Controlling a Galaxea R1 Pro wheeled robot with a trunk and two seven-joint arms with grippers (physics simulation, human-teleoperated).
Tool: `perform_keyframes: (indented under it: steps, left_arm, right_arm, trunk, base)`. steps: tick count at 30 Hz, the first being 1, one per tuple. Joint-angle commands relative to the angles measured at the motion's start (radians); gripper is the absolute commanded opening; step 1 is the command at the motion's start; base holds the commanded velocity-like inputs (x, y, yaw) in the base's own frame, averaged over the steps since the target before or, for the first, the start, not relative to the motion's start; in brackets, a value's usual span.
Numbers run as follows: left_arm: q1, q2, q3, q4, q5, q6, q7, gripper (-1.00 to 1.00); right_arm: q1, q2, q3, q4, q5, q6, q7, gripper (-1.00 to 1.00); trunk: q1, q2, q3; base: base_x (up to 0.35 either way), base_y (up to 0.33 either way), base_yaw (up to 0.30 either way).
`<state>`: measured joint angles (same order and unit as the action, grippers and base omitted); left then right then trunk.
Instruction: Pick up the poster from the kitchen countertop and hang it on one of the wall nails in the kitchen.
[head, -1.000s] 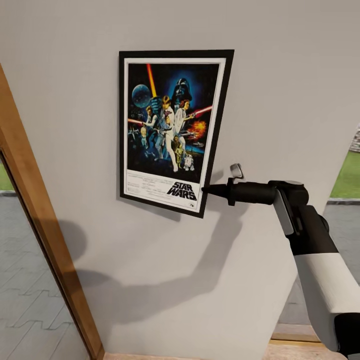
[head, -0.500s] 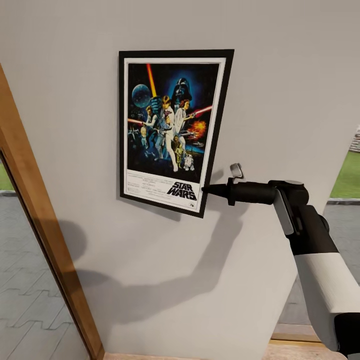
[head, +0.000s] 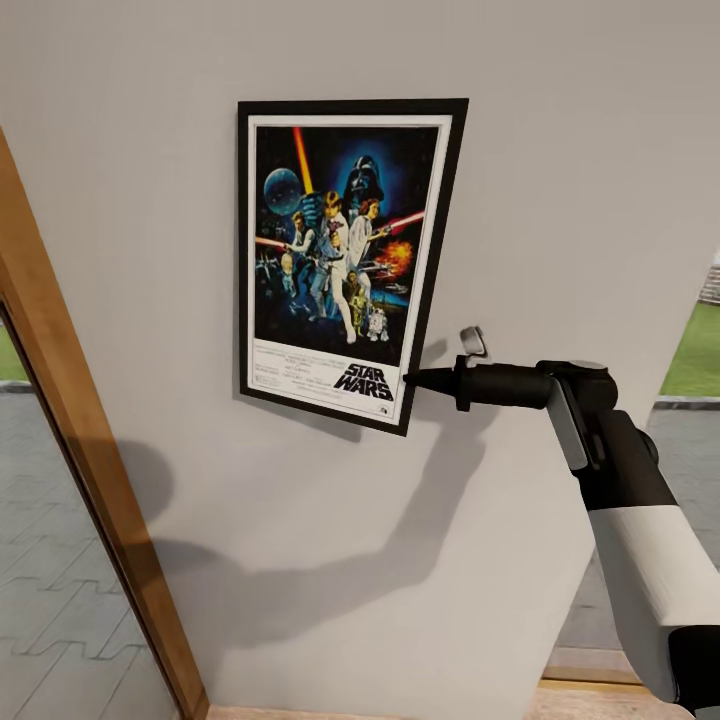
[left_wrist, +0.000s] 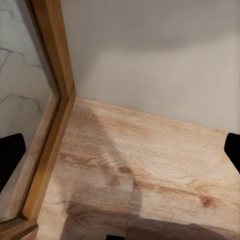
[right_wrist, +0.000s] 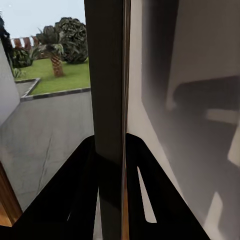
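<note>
Your right gripper (head: 410, 379) has its fingers clenched on the poster (head: 340, 260), pinching the frame at its lower right edge, just beside the Star Wars logo. In the right wrist view you look straight along the frame's dark edge (right_wrist: 107, 100), which runs between the 2 black fingers (right_wrist: 75, 200) and fills the gap between them, so the grip is edge-on. The poster sits flat against the light-grey wall (head: 560, 150), upright but slightly skewed in the head view, with its top well above the fingers and its bottom corner just below them. No nail can be made out behind or above the frame, so you cannot tell whether it is hooked on anything. The right arm (head: 640, 520) reaches in from the lower right, and its shadow falls on the wall below the poster.

Your left gripper (left_wrist: 120, 150) points down at a wood floor (left_wrist: 150, 165) where it meets the wall, with a wooden door frame (left_wrist: 55, 65) running up beside it. Its 2 dark fingers (left_wrist: 10, 155) show at opposite edges of the left wrist view, spread wide apart with nothing between them, so that one is released.

Beyond the wall's right side you see pavement and grass (head: 695, 350) outdoors.
</note>
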<state>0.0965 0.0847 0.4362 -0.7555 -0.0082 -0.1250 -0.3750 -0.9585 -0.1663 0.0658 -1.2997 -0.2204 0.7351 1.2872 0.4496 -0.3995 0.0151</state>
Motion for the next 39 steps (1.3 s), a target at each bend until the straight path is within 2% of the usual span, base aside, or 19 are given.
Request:
perform_keyframes:
  steps: [1,39]
  left_arm:
    - [0.000,0.000,0.003,0.000,-0.001,-0.002,-0.005,1.00]
    - [0.000,0.000,0.003,-0.001,-0.001,-0.002,-0.005,1.00]
  right_arm:
    - [0.000,-0.001,0.002,0.000,-0.008,0.010,0.000,-1.00]
    - [0.000,-0.001,0.003,0.000,-0.008,0.009,0.001,-1.00]
  trunk:
    - [0.000,-0.001,0.000]
    - [0.000,-0.001,0.000]
  base:
    - [0.000,0.000,0.000]
    - [0.000,-0.008,0.000]
